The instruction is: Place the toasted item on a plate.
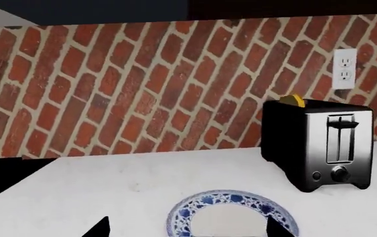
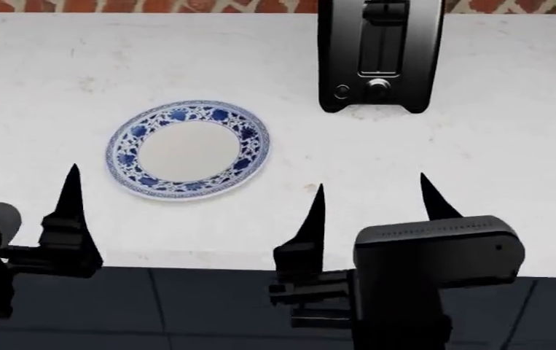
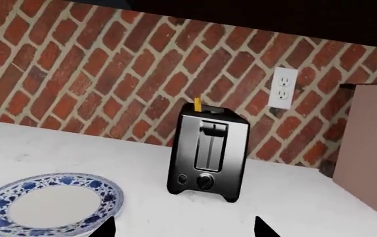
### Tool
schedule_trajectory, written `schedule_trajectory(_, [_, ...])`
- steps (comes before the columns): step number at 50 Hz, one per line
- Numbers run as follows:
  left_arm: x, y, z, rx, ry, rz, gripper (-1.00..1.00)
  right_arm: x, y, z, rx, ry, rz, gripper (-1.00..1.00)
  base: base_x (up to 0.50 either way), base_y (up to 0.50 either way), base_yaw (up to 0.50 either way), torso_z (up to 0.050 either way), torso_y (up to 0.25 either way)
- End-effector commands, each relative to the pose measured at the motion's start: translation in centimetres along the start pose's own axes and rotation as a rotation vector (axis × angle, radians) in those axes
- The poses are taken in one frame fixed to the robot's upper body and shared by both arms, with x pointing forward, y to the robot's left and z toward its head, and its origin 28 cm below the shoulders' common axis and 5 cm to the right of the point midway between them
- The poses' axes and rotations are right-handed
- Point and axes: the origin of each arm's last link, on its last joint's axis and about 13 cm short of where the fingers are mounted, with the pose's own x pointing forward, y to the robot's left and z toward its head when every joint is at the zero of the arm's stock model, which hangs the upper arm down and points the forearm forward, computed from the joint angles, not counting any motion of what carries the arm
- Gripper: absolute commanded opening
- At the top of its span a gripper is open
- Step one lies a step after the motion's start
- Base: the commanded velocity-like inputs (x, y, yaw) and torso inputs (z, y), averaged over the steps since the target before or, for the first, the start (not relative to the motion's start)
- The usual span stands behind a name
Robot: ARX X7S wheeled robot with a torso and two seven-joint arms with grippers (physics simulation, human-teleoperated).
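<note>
I see the toast (image 3: 197,104) poking up from a slot of the toaster (image 2: 381,55) at 1 o'clock on the counter (image 2: 511,146), the plate (image 2: 188,149) at 11 o'clock, and left gripper (image 2: 15,197) and right gripper (image 2: 373,200) both spread wide, empty, near the counter's front edge.
</note>
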Motion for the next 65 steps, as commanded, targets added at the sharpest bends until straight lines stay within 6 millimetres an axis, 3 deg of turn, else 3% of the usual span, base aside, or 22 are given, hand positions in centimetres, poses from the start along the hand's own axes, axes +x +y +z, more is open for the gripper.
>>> schedule_trajectory(1, [3.1,1.4,4.7,0.024,-0.054,0.019,1.0,2.8,-0.9,3.3,-0.014,-0.047,0.032,1.0,0.5,0.17,0.0,0.05,0.051])
schedule_trajectory(7, [3.4,1.8,4.6,0.013,-0.049,0.036,1.0,3.2,-1.0,3.4,-0.015,-0.037,0.02,1.0,0.5,0.05,0.0,0.05,0.051])
schedule_trajectory(18, [5.8,1.9,5.6,0.004,-0.025,0.043,1.0,5.9,-2.4,4.3,0.008,-0.003,-0.021,1.0,0.45,0.05,0.0,0.05,0.052])
schedule_trajectory(25, [6.2,2.1,5.8,-0.008,-0.016,0.05,1.0,6.2,-2.4,4.4,0.042,0.016,0.004,1.0,0.0,0.0,0.0,0.05,0.052])
schedule_trajectory(38, [6.4,1.9,6.1,-0.01,-0.013,0.05,1.0,6.3,-2.7,5.2,0.036,-0.012,0.006,1.0,0.49,0.0,0.0,0.05,0.052])
schedule_trajectory(46, [6.6,1.8,6.4,-0.015,0.014,0.041,1.0,6.7,-3.4,6.7,0.028,-0.024,-0.019,1.0,0.32,0.0,0.0,0.05,0.052])
schedule_trajectory(65, [6.6,1.8,6.4,-0.027,0.029,0.032,1.0,6.5,-2.8,6.5,0.025,-0.012,0.033,1.0,0.22,0.0,0.0,0.05,0.052])
